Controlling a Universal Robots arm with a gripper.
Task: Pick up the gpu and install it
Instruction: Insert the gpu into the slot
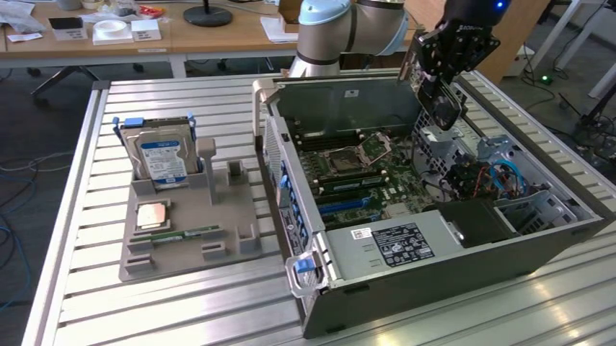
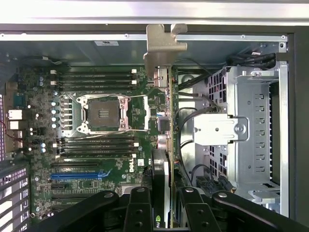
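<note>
While clamping the gpu (image 1: 443, 108) between the fingers (image 2: 139, 208) at the frame's upper right, hovers over the case (image 1: 539, 241) mid-install, likely needing alignment with a motherboard slot (image 2: 77, 175).

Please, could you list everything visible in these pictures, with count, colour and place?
table: one, silver, slatted, under all the rest.
computer case: one, dark grey, open, on the table.
motherboard: one, green, inside the computer case.
holder: one, grey, on the table, beside the computer case.
hard drive: one, silver with blue-white label, upright in the holder.
memory stick: one, green, lying in the holder.
gpu: one, black with silver bracket, held above the motherboard.
gripper: one, black, shut on the gpu.
</note>
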